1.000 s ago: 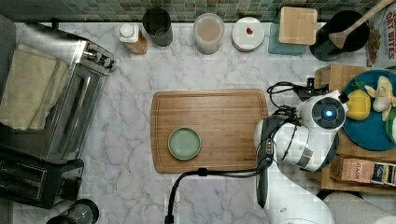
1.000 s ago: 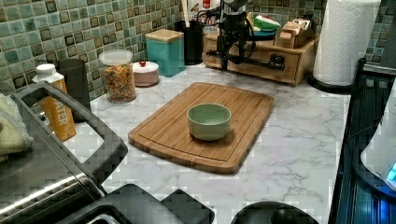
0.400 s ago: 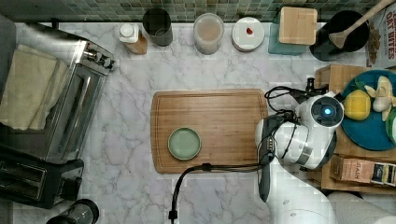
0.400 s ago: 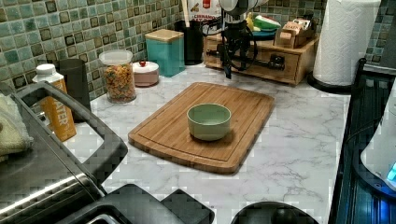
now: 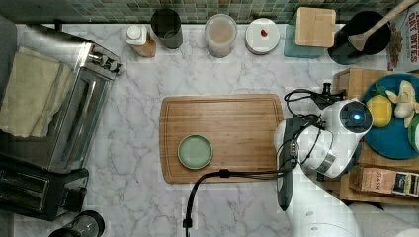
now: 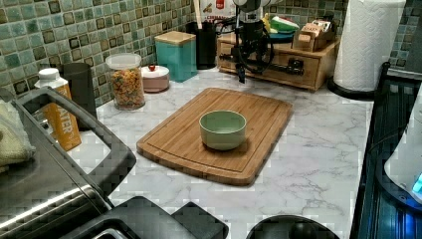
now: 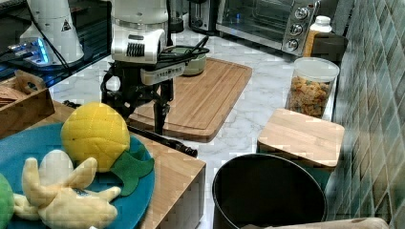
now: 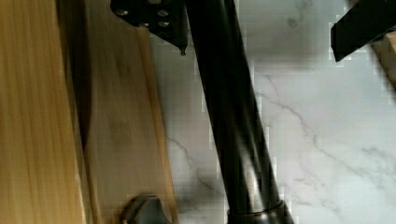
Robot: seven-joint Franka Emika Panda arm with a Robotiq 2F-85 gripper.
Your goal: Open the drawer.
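Your tool (image 7: 142,119) hangs fingers-down at the front of the drawer (image 6: 309,77), which sits in the low wooden unit at the far end of the worktop (image 6: 318,144) in the left view, just left of the paper towel roll (image 6: 366,42). The drawer's long black bar handle (image 8: 233,116) runs between the tool's two fingers. The fingers are spread. One finger (image 8: 149,16) lies close against the bar on the wood side, and the other (image 8: 362,28) stands apart from it over the marble. You are not pinching the bar.

In the right view the same handle (image 7: 176,143) shows as a dark rod along the front of the unit, with one finger reaching down to it. The wrist view shows a dark seam in the wood beside the handle, but you cannot tell from it whether the drawer is out at all.

On top of the unit rests a blue plate (image 7: 143,191) carrying a yellow plush fruit (image 7: 95,131). Near the drawer front lies the grooved cutting board (image 6: 268,114), with a green bowl (image 6: 222,129) standing on it. Against the tiled wall in the left view stand a teal canister (image 6: 175,55) and a cereal jar (image 6: 128,82).
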